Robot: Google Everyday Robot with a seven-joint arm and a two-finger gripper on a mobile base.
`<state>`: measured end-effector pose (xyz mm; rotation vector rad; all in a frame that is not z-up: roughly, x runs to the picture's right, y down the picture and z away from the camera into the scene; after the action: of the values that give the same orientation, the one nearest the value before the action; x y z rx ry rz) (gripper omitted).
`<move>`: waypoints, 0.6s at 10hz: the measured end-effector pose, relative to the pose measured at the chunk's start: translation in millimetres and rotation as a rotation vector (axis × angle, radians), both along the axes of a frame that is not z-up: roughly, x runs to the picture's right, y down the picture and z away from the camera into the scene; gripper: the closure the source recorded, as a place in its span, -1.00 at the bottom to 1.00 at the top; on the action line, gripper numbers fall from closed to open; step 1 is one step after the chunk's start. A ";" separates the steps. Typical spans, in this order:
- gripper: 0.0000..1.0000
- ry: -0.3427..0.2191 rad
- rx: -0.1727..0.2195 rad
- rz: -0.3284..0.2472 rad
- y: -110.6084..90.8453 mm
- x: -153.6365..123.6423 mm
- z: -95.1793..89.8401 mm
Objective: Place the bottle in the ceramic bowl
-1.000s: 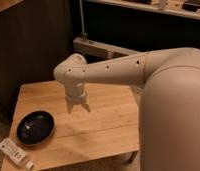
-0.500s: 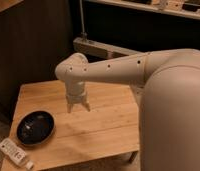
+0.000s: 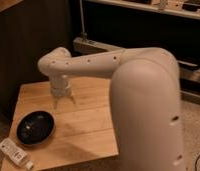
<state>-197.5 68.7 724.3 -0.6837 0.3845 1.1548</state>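
While the gripper (image 3: pixel 64 101) hangs left of centre in the frame, its two fingers spread apart and empty above the wooden table (image 3: pixel 93 120), nothing of the task is in hand. Below and to its left sits the ceramic bowl (image 3: pixel 35 129). The bottle (image 3: pixel 15 154) lies on its side in the lower left corner, close to the table's edge. A clumsy descent could nudge it off that edge or set it rolling, and reaching across the bowl risks clipping its rim.

Gripper (image 3: pixel 64 101), jaws spread, hangs above the table (image 3: pixel 88 125) left of centre; bowl (image 3: pixel 35 128) and lying bottle (image 3: pixel 15 153) sit lower left
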 end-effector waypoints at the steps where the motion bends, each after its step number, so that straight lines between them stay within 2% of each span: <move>1: -0.30 -0.046 0.000 -0.054 3.0 -28.0 -0.4; 3: -0.30 -0.132 -0.007 -0.140 13.7 -76.7 -6.0; 6: -0.30 -0.277 -0.022 -0.271 41.2 -142.4 -23.9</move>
<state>-339.8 110.0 700.4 -0.7738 0.2455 0.7880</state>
